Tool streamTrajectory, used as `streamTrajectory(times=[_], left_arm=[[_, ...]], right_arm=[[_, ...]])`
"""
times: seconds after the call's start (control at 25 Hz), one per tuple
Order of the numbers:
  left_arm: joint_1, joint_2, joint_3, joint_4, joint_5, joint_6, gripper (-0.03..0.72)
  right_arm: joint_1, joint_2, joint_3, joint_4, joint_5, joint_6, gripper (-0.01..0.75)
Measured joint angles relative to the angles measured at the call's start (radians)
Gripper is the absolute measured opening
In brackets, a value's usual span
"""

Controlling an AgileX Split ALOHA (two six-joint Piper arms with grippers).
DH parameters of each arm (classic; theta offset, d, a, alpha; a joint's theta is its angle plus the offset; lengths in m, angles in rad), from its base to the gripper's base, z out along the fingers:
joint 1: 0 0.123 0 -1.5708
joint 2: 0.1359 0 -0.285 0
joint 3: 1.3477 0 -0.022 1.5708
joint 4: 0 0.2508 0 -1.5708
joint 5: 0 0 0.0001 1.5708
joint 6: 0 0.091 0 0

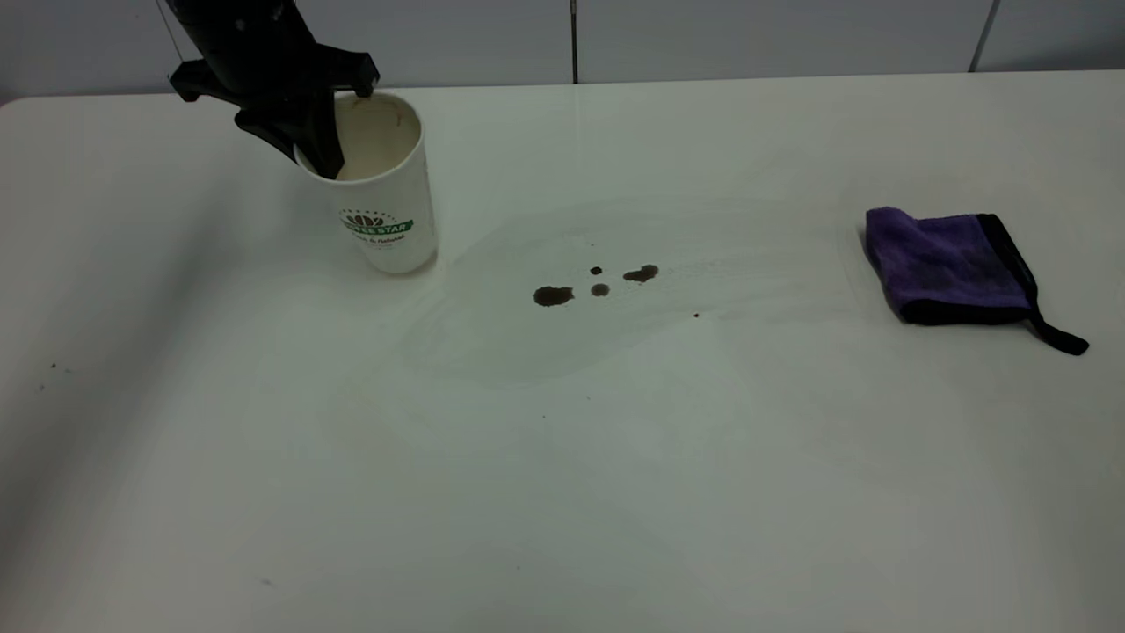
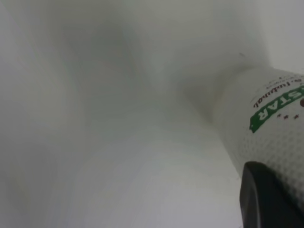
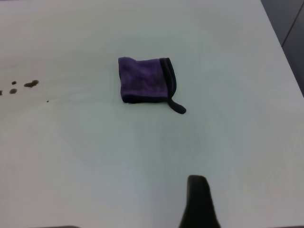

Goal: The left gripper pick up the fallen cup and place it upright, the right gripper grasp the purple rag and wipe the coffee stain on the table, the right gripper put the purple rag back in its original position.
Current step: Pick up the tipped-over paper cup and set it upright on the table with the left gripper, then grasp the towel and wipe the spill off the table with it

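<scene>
The white cup [image 1: 387, 198] with its green band stands mouth-up at the back left of the table [image 1: 562, 483]. My left gripper [image 1: 308, 149] comes down from above and is shut on the cup's left rim, one finger inside the mouth and the other outside. In the left wrist view a black finger [image 2: 266, 194] lies against the cup's [image 2: 270, 128] dotted wall. The coffee stain [image 1: 598, 286] is a few brown blotches at mid-table, right of the cup. The purple rag [image 1: 954, 264] lies folded at the right. My right gripper [image 3: 197, 199] hovers short of the rag [image 3: 145, 80], apart from it.
A faint damp smear spreads around the blotches. A tiny dark speck [image 1: 696, 315] sits right of them. The rag's black loop tab [image 1: 1059, 338] points toward the right edge. The table's back edge meets a grey wall just behind the cup.
</scene>
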Motion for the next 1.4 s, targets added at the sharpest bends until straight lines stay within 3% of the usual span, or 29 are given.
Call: streamTrajectory(times=[0.2, 0.32, 0.52, 0.64, 0.88, 1.32, 1.4], left_arm=[[0.0, 0.01, 0.0, -0.01, -0.036, -0.001, 0.13], [0.0, 0.011, 0.0, -0.018, -0.045, -0.001, 0.274], [0.0, -0.007, 0.0, -0.018, -0.025, 0.003, 0.604], [0.0, -0.07, 0.0, -0.013, 0.008, 0.003, 0.708], [0.0, -0.299, 0.0, 0.039, 0.107, 0.006, 0.693], [0.0, -0.692, 0.0, 0.142, 0.445, 0.0, 0.59], [0.0, -0.744, 0.0, 0.165, 0.453, -0.019, 0.583]], right_arm=[[0.0, 0.0, 0.0, 0.0, 0.0, 0.0, 0.586], [0.0, 0.0, 0.0, 0.0, 0.0, 0.0, 0.586], [0.0, 0.0, 0.0, 0.0, 0.0, 0.0, 0.586], [0.0, 0.0, 0.0, 0.0, 0.0, 0.0, 0.586], [0.0, 0.0, 0.0, 0.0, 0.0, 0.0, 0.586], [0.0, 0.0, 0.0, 0.0, 0.0, 0.0, 0.586], [0.0, 0.0, 0.0, 0.0, 0.0, 0.0, 0.586]])
